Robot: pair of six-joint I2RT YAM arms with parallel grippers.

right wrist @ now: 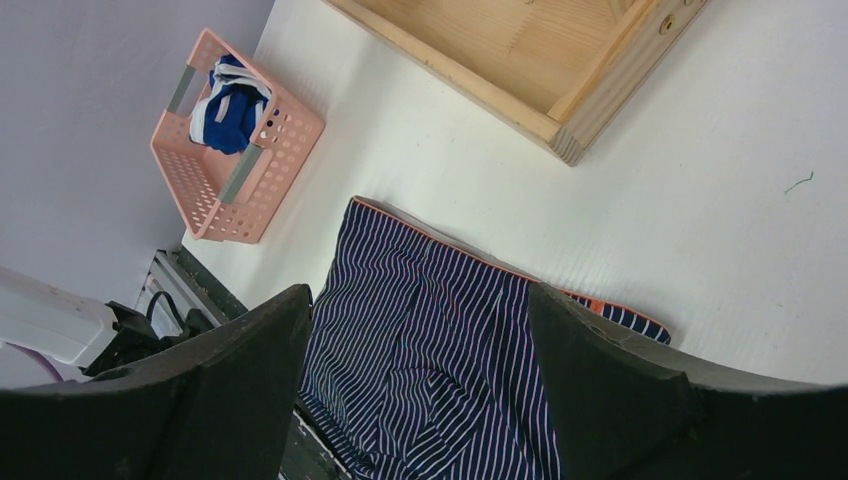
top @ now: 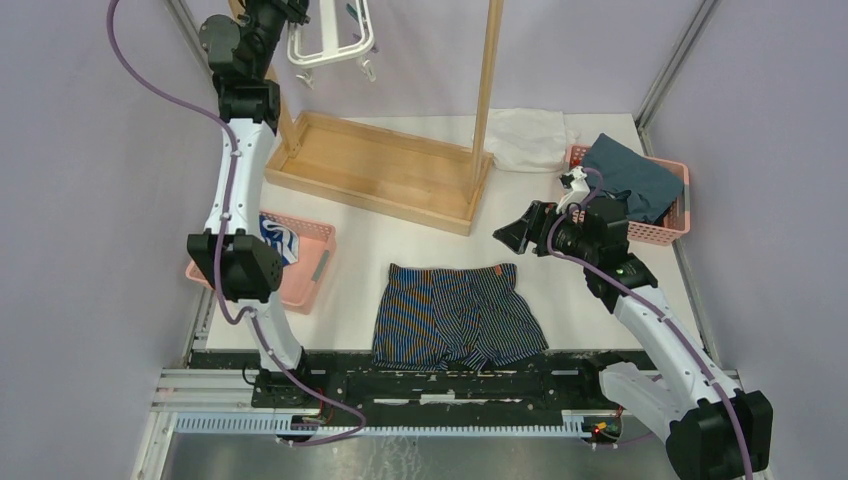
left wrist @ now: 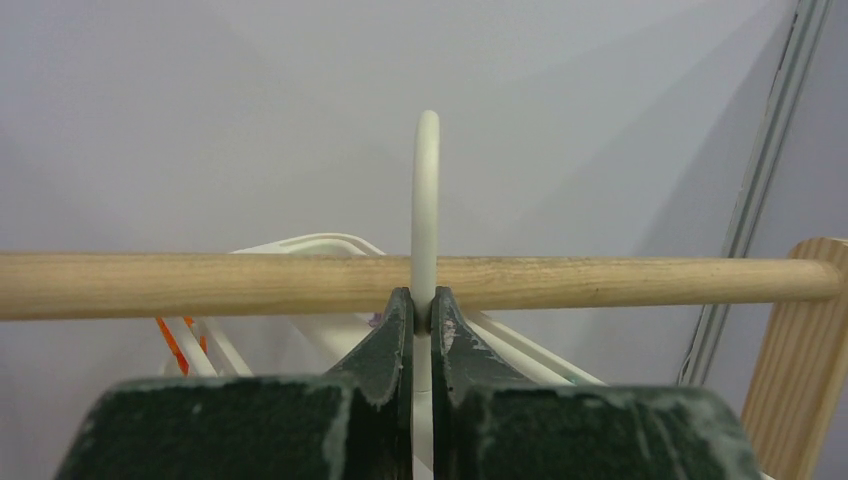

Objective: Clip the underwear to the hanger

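left pincer (left wrist: 423, 303) clamps hanger (left wrist: 426, 200); underwear (top: 456, 316) lies flat

Wooden rack (top: 380, 170) close behind underwear (top: 458, 315)

Near middle of table (top: 400, 245): underwear (top: 458, 315), flat. Behind it: wooden rack (top: 380, 170). At the sides: left basket (top: 305, 280), right basket (top: 655, 232). Far left: hanger (top: 330, 40).

No writing, brand, number or sign can be read in any view. The small orange label (top: 494, 272) on the waistband of the underwear (top: 458, 315), at about one o'clock on the garment, is too small to show lettering.
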